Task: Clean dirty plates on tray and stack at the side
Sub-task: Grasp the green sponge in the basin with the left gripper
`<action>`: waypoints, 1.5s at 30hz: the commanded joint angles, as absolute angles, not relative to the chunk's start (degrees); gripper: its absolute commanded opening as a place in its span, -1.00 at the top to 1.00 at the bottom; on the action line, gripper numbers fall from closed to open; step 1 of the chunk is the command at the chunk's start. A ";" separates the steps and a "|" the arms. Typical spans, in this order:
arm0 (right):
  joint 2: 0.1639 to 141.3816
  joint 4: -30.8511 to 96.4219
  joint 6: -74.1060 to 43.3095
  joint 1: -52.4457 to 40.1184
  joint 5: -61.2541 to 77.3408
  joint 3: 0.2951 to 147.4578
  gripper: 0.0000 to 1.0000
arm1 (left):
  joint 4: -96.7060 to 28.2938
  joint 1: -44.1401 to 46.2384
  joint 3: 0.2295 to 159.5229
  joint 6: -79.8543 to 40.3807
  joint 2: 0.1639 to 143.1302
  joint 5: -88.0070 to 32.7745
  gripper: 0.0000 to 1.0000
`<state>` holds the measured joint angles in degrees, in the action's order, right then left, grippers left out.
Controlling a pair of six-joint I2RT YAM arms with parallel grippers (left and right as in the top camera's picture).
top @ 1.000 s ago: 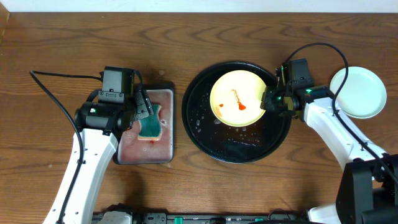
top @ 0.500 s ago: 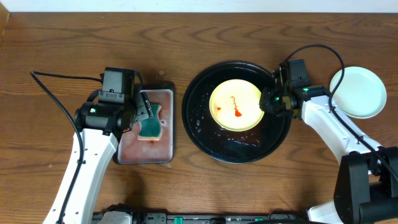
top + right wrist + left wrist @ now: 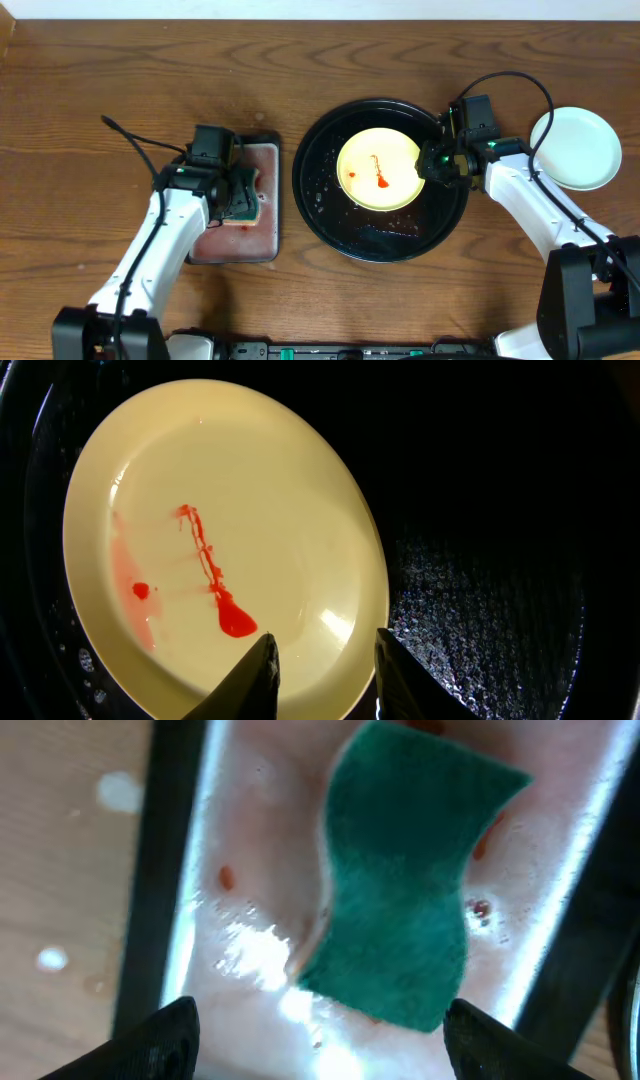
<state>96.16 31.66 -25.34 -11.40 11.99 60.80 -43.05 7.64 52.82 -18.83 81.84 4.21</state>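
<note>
The yellow plate (image 3: pixel 379 168) lies flat inside the round black tray (image 3: pixel 330 215), toward its upper half, with its right rim well away from the tray's wall. A red sauce smear (image 3: pixel 215 585) runs down the plate's face as a thin line that ends in a thicker blob, with a fainter pink wash and a small dot to its left. The tray floor around the plate is wet and beaded with water droplets (image 3: pixel 470 620).

The right gripper (image 3: pixel 325 670) hangs at the plate's right edge. Its jaws are parted by a narrow gap and straddle the rim, one fingertip over the yellow face and the other over the black floor just outside it. It is not clear whether either tip touches the plate.

A pale blue plate (image 3: pixel 575 148) sits on the wooden desk (image 3: pixel 100 60) to the right of the tray, clear of its rim and behind the right arm's forearm.

On the left, the rectangular black-rimmed tray (image 3: pixel 245 240) holds a film of pinkish water with a few red specks (image 3: pixel 227 877). The green sponge (image 3: pixel 400 880) lies in it, near the middle. The left gripper (image 3: pixel 325 1035) is poised over this tray with its jaws spread wide. The sponge lies in line with the gap between the two dark fingertips but ahead of them, and neither tip touches it.
</note>
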 commanded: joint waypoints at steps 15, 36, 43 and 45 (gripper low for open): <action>96.44 31.92 -24.58 -11.66 11.84 61.80 0.41 | -30.61 8.93 48.12 -13.41 90.00 -1.21 -0.43; 96.44 33.19 -24.58 -11.66 11.86 61.82 0.42 | -23.55 8.91 44.91 -13.08 90.74 -1.96 -0.01; 96.44 33.74 -24.58 -11.68 11.86 61.82 0.44 | -21.93 8.91 44.45 -13.08 93.27 -1.93 0.05; 96.44 33.80 -24.58 -11.68 11.86 61.82 0.45 | -21.74 8.91 44.45 -13.10 94.61 -1.96 0.24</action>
<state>96.16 33.61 -25.17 -11.40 11.99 60.80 -21.85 8.86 45.54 -13.34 91.33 -1.37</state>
